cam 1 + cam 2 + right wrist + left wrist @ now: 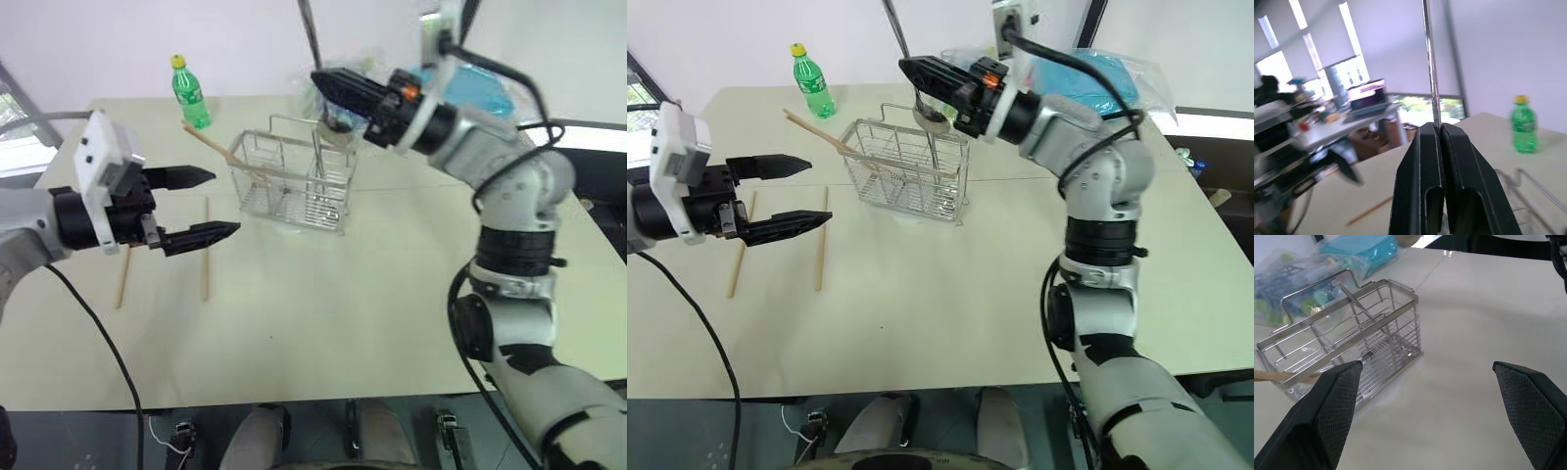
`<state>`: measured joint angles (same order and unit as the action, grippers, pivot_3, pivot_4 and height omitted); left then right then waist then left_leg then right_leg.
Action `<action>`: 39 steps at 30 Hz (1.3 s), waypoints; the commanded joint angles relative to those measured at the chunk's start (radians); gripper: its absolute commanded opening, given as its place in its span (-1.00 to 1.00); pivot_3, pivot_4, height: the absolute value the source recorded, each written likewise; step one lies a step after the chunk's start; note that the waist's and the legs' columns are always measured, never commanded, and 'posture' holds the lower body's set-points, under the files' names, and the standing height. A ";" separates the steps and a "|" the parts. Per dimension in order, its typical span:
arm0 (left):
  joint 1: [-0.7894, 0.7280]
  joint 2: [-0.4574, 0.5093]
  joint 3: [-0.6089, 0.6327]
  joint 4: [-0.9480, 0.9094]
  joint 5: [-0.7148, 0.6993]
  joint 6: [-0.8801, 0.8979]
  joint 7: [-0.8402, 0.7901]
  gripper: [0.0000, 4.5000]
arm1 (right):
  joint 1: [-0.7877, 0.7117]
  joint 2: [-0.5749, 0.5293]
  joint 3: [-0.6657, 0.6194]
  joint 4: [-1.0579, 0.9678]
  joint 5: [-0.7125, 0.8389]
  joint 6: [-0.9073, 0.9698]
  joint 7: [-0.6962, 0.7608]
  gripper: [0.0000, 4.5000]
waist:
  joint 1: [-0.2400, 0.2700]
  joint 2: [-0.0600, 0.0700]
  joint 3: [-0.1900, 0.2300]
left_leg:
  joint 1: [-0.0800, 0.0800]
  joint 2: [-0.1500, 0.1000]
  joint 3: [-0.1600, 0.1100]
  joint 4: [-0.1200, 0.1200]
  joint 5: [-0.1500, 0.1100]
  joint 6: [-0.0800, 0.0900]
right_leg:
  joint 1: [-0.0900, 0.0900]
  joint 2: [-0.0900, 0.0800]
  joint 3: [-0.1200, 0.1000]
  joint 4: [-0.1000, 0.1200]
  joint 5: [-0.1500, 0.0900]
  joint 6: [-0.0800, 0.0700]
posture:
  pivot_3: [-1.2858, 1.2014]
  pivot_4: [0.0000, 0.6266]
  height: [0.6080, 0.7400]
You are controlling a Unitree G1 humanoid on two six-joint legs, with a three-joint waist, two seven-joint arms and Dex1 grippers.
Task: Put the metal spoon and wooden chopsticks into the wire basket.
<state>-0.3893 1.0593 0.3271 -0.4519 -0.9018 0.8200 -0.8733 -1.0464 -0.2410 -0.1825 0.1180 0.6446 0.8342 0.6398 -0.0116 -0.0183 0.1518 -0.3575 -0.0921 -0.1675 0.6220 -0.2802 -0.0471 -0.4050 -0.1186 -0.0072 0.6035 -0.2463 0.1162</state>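
My right gripper (906,67) is raised above the wire basket (294,186) and shut on the metal spoon (931,115). The spoon's thin handle (1429,58) rises above the fingers, and its bowl hangs just over the basket's far rim. One of the wooden chopsticks (211,145) leans in the basket, sticking out to the left. Two more chopsticks (206,250) (123,277) lie flat on the table left of the basket. Above them my left gripper (225,203) hovers open and holds nothing, facing the basket (1352,333).
A green bottle (190,93) stands at the table's far left. Clear plastic bags (475,88) with blue contents lie behind the basket at the far right. The beige table (323,323) stretches bare toward its near edge.
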 commanded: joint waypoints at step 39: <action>-0.232 -0.110 0.231 0.326 0.094 0.243 0.797 1.00 | 0.130 -0.393 0.024 -0.215 0.171 0.036 0.399 0.54 | -0.024 -0.003 -0.002 | 0.002 0.002 0.002 -0.001 -0.004 0.007 | -0.003 0.002 0.002 0.009 -0.001 0.002 | 0.03 -0.52 0.54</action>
<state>-0.6000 0.9406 0.5407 -0.1507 -0.8634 1.0438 -0.1543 -0.9544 -0.6017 -0.1748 -0.0005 0.7571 0.8230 0.9660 -0.0361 -0.0213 0.1499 -0.3557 -0.0904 -0.1656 0.6214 -0.2838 -0.0405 -0.4079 -0.1166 -0.0056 0.6126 -0.2470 0.1180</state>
